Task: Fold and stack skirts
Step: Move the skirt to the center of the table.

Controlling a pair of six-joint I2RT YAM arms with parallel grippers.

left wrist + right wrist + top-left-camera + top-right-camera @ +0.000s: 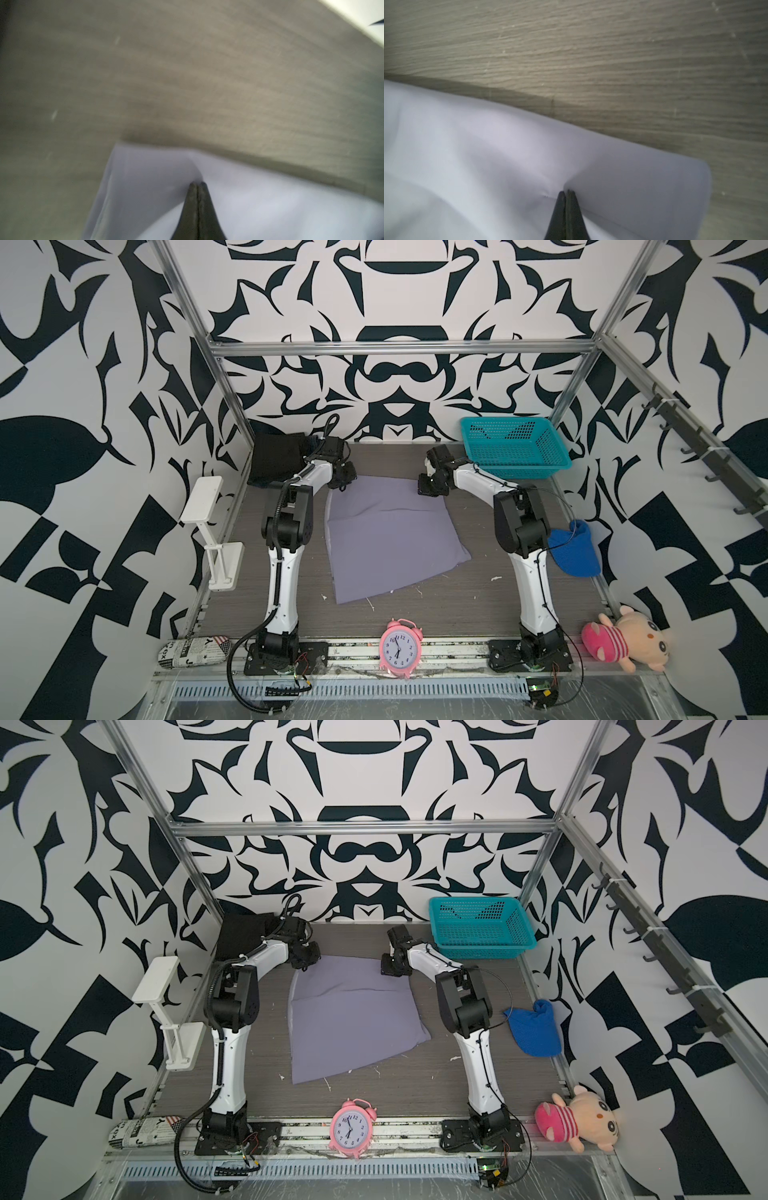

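Left tool (197, 184): its jaws are pressing fully together and pinching the lavender skirt (386, 539) near the far left corner. In the left wrist view the cloth is puckering into a small crease right at the fingertips (204, 187). In a top view this tool (345, 485) is sitting over the skirt's far edge.

Right tool (566, 191): its jaws are likewise closing tight on the same skirt, near the far right corner, with a crease gathering at the tips. In a top view it (428, 491) is standing at the far edge, well apart from the left tool.

Count, running left to right:
- one white stand (208, 526)
- one newsprint pouch (195, 651)
- one black skirt (276, 460)
- the one lavender skirt
- one pink alarm clock (401, 649)
- one teal basket (505, 421)
- one blue cloth (575, 551)
- one plush toy (623, 639)

That is two skirts showing plainly and two arms, each with one tool.

Condition: the lavender skirt is lying spread at the centre of the bench (469, 597), between the arms. It is plain and mostly smooth, with one long shallow fold line crossing it and the near right corner jutting out. The black skirt is sitting folded in the far left corner, partly hidden behind the left arm.
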